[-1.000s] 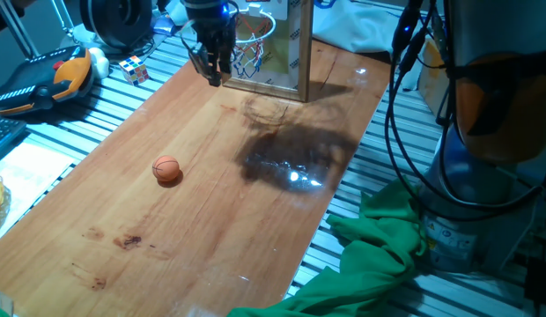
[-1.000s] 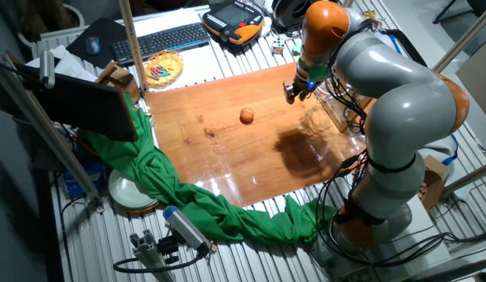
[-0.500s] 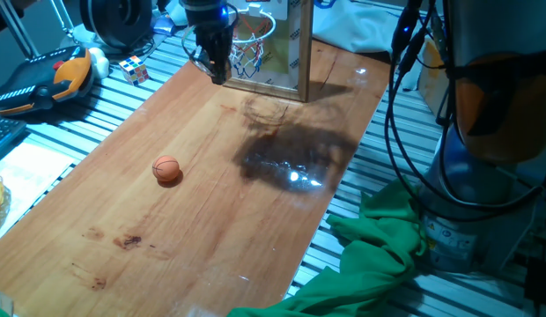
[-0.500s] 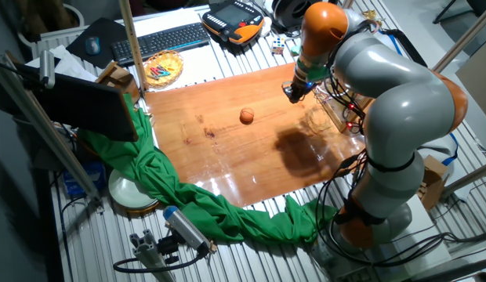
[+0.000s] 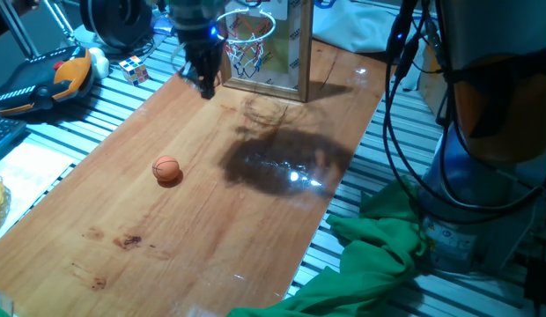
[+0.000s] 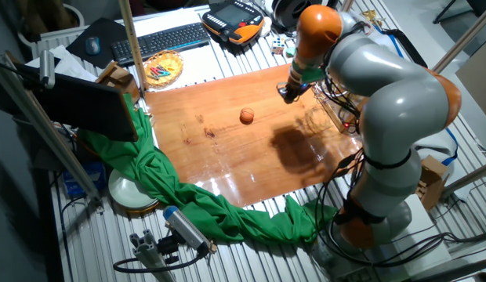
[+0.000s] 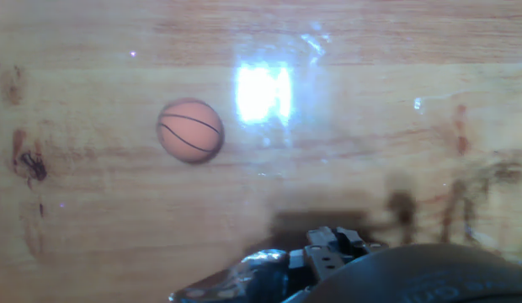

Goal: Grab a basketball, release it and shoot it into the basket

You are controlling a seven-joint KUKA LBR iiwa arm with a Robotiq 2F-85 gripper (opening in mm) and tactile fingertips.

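On the far left of one fixed view an orange-and-black teach pendant (image 5: 69, 72) lies on the slatted metal bench, with a multicoloured puzzle cube (image 5: 134, 69) to its right. Further right, the small orange basketball with thin dark seams (image 5: 166, 168) (image 6: 247, 116) (image 7: 190, 130) rests alone on the glossy wooden counter (image 5: 211, 220), well apart from the arm. The black two-finger gripper (image 5: 205, 84) (image 6: 283, 95) hangs above the counter's far end, just left of the basket, a miniature white hoop with white net (image 5: 242, 40) on a wood-framed clear backboard (image 5: 295, 48). The jaws are together; they hold nothing. A crumpled green cloth (image 5: 379, 251) hangs off the right edge
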